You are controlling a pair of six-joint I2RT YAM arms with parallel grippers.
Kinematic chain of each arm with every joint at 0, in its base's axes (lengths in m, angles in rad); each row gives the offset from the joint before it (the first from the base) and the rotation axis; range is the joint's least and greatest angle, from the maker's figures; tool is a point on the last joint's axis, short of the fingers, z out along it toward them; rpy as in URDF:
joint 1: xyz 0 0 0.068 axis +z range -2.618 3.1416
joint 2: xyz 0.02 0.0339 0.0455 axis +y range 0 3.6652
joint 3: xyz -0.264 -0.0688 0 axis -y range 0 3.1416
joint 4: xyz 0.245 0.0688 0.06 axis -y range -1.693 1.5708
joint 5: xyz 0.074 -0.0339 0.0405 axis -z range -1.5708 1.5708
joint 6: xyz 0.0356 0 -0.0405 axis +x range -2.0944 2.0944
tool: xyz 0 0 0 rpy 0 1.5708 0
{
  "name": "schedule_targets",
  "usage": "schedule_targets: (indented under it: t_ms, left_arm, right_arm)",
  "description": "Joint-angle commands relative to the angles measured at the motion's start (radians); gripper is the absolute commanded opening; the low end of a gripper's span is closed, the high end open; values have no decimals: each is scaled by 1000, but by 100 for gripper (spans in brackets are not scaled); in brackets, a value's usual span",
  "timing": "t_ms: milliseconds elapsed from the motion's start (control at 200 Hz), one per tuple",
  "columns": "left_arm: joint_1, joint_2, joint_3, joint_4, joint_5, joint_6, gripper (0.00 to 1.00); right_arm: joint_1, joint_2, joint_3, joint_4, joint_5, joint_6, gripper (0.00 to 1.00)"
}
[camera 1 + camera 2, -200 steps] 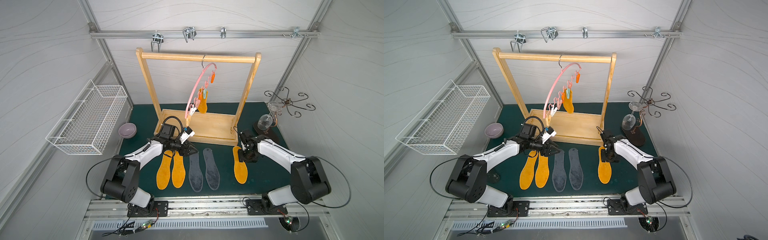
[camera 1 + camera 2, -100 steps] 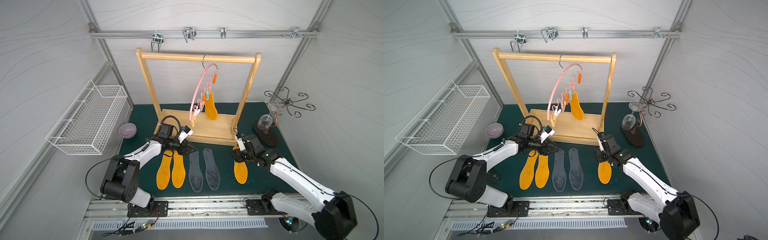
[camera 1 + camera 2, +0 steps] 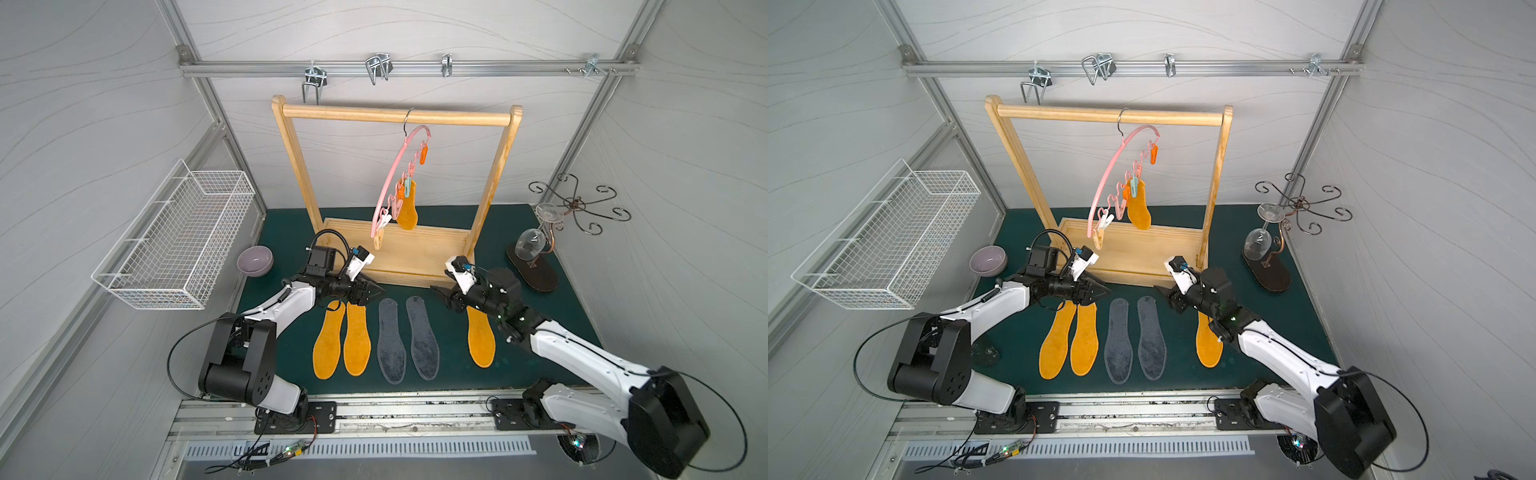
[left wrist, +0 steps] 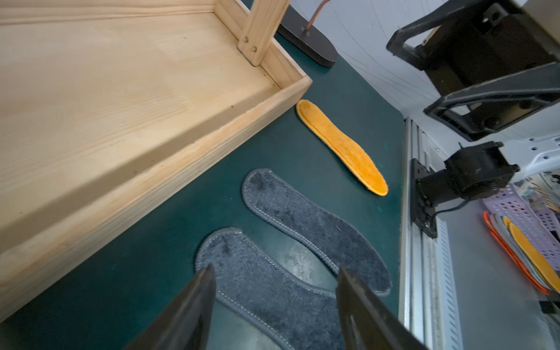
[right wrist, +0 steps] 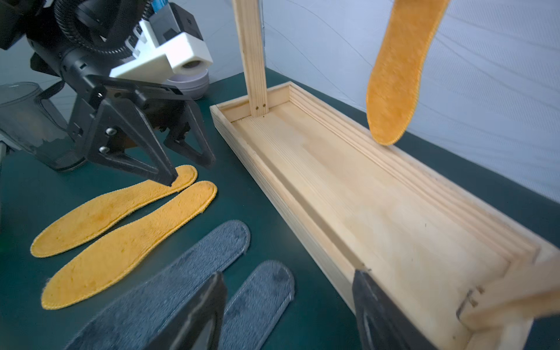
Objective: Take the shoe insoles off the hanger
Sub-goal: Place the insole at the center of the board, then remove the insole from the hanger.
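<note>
**One insole left on the hanger as both grippers open empty**

In both top views, five insoles (image 3: 392,340) lie in a row on the green mat (image 3: 291,232). The last insole (image 3: 407,210) is still clipped to the pink hanger (image 3: 399,166), which has swayed and swung back. The right gripper (image 3: 440,296) has drawn away from the outermost orange one, and the left gripper (image 3: 372,293) waits alongside, so both look free for the final clip. The wire basket (image 3: 178,237) and the bowl (image 3: 254,260) are empty. The left wrist view shows jaws apart with nothing between them, and a lilac crate (image 4: 521,212) holding what seem to be spare insoles. The right wrist view shows jaws wide and empty, and the rack's tray (image 5: 363,212) bare.
</note>
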Motion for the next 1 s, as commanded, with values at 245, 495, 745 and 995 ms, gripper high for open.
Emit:
schedule_targets:
  t_ms: [245, 495, 745, 995]
  left_arm:
    - [120, -57, -18, 104, -25, -76, 92]
    - [143, -61, -21, 113, -2, -92, 100]
    - [143, -57, -23, 101, 19, -67, 100]
    - [143, -57, -23, 97, 42, -60, 100]
  right_arm:
    - [-35, 306, 232, 302, -7, -114, 74]
    - [-90, 470, 352, 412, -23, -125, 99]
    - [-133, 660, 514, 471, -64, -98, 99]
    - [-132, 835, 722, 416, -60, -89, 99]
